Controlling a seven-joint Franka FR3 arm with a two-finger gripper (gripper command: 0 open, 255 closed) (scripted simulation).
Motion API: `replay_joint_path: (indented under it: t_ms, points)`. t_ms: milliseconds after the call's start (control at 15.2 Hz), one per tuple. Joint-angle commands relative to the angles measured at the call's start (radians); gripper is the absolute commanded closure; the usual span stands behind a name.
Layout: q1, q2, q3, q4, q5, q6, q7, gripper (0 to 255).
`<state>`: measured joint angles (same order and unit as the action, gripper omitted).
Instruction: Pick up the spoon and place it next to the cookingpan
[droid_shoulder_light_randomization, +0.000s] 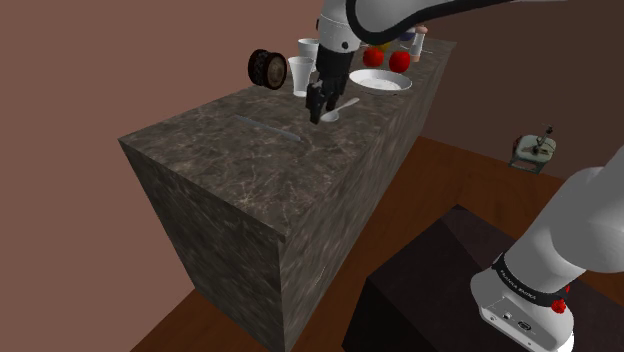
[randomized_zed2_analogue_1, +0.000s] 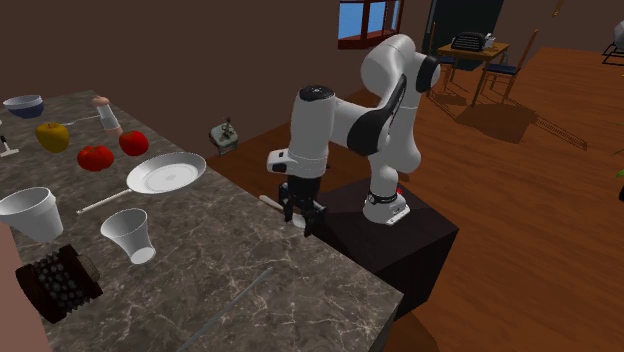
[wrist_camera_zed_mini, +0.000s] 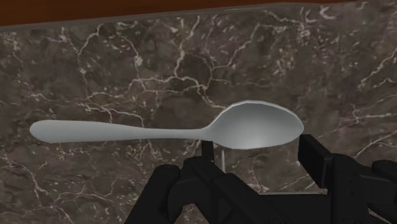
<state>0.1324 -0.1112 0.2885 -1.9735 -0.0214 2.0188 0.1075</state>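
Shoulder view: a dark veined counter (droid_shoulder_light_randomization: 300, 190) runs from lower centre toward the upper right of the frame. A white arm comes in from the top edge, with the black tool (droid_shoulder_light_randomization: 318, 108) pointing down at the counter top. The spoon (droid_shoulder_light_randomization: 332, 116), plain pale grey-white, lies flat on the counter right at the tool's tips. Its handle slants up and right toward the cookingpan (droid_shoulder_light_randomization: 380, 82), a shallow white pan just up-right of it; the two are near but apart. Wrist view: the spoon lies lengthwise on the marble, its bowl between the two black fingers (wrist_camera_zed_mini: 315, 156). The tool is released, fingers spread to either side of the bowl, and I cannot tell whether either one touches it. Second exterior view: the tool is at centre frame, low over the counter's edge beside the dark stand (randomized_zed2_analogue_1: 420, 250). A short white piece of the spoon shows just left of the fingers. The pan sits at left centre, its long thin handle pointing lower left. One white cup (randomized_zed2_analogue_1: 130, 235) stands below the pan and a second white cup (randomized_zed2_analogue_1: 30, 212) stands at the left edge. A dark ribbed cylinder (randomized_zed2_analogue_1: 58, 282) lies on its side at lower left. Two red fruits (randomized_zed2_analogue_1: 95, 157) and a yellow fruit (randomized_zed2_analogue_1: 52, 136) sit at upper left beyond the pan.
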Motion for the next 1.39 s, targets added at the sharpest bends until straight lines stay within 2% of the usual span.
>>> replay_joint_path:
  t_ms: [0,660,1320]
  points:
    - [-0.019,0.003,-0.025,0.002,0.003,0.002,-0.047,255]
    - [-0.123,0.057,-0.154,0.058,0.021,0.002,-0.287,255]
    - [-0.23,0.201,-0.26,0.236,0.047,-0.034,-0.508,255]
